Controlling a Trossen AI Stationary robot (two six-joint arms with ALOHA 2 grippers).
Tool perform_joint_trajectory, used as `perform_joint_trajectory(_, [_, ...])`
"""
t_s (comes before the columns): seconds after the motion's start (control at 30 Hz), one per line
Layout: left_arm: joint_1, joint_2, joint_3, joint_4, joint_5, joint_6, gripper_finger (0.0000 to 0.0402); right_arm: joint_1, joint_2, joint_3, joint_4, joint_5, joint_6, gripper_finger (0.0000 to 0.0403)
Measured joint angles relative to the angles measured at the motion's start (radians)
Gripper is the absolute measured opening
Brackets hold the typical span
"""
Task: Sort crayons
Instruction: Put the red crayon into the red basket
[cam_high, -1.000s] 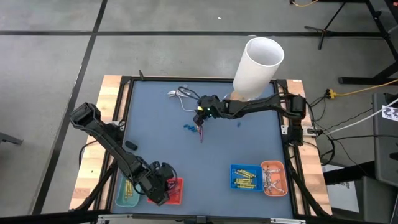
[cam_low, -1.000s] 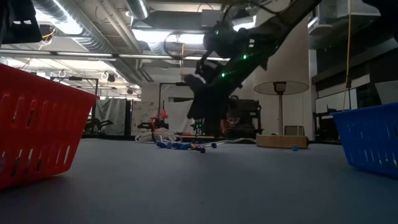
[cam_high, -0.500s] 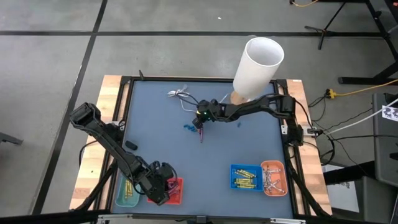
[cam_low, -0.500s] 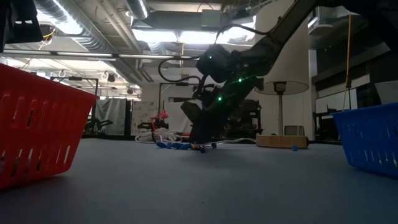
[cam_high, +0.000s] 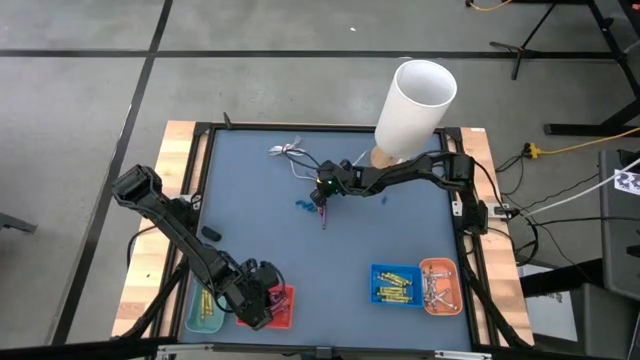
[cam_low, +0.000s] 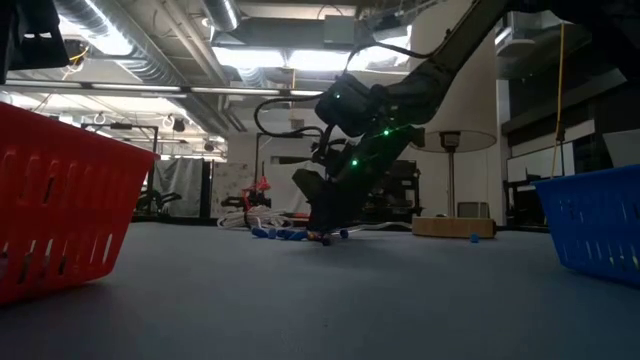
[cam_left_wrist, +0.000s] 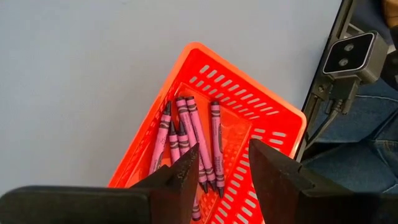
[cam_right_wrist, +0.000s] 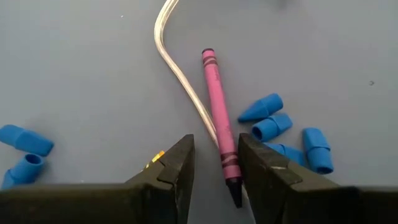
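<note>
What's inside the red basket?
The red basket holds a handful of pink-purple crayons lying side by side. The open left gripper hangs just above it, and its fingers cover the crayons' lower ends, so an exact count is hidden.

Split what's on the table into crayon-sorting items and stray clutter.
Job:
pink crayon on the mat, between the open right gripper's fingers
pink crayons in the red basket, below the open left gripper
blue basket
orange basket
green basket

Clutter:
blue bits
clear cable
white tube
</note>
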Motion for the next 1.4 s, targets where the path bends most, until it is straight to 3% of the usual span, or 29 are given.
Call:
perform_joint_trajectory(0.2, [0.000,0.000,0.000,0.000,0.000,0.000,0.0124,0.000,0.000,0.000,-0.001,0.000,0.000,0.0120])
perform_joint_trajectory(0.6, [0.000,0.000,0.000,0.000,0.000,0.000,0.0124,0.000,-0.001,0.000,-0.003,-0.003,-0.002,0.0020])
perform_joint_trajectory(1.1, [0.000,0.000,0.000,0.000,-0.019,0.008,0.0124,0.001,-0.030,0.033,-0.031,-0.064,-0.060,0.0025])
perform_joint_trajectory(1.23, [0.000,0.000,0.000,0.000,-0.095,0.008,0.0124,0.001,-0.030,0.062,-0.030,-0.137,-0.084,0.0024])
perform_joint_trajectory(1.4, [0.005,0.000,0.000,0.001,-0.134,0.043,0.0124,0.016,-0.030,0.111,-0.023,-0.330,-0.087,0.0027])
